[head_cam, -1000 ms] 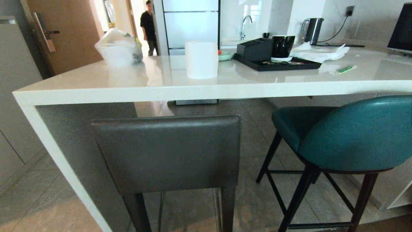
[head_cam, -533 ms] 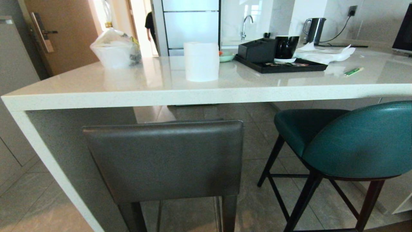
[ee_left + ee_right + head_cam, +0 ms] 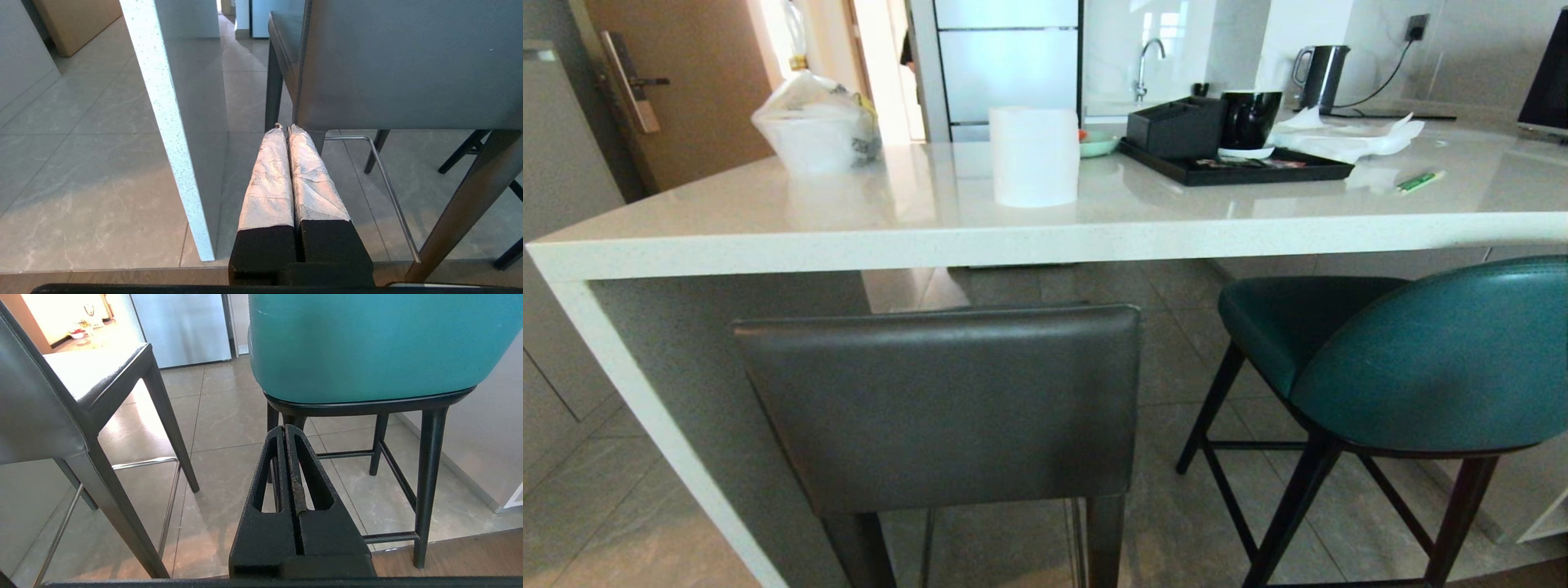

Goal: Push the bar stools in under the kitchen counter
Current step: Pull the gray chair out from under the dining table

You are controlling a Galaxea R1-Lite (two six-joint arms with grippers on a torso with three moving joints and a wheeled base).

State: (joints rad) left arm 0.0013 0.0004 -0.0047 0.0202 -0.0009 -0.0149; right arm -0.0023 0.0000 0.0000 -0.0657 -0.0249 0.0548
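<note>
Change: between a second ago and half a second ago the whole head view slid, the counter edge sinking and both stools looming larger, so the camera came closer; since then nothing has shifted, and the person in the far doorway is almost gone from sight.
Meaning: the robot looks set before the stools, with neither yet pushed, I judge.
Grey stool: square leather back just below the kitchen counter edge, beside its white panel leg.
Teal stool: on the right, turned askew, its seat partly under the slab.
Left gripper: jaws together, empty, near the grey back's lower corner.
Right gripper: jaws together, empty, below the teal back.
Surface: glossy white top bearing a paper roll, a bagged container and a black tray.
Room: grey floor tiles, kettle and tap behind.
</note>
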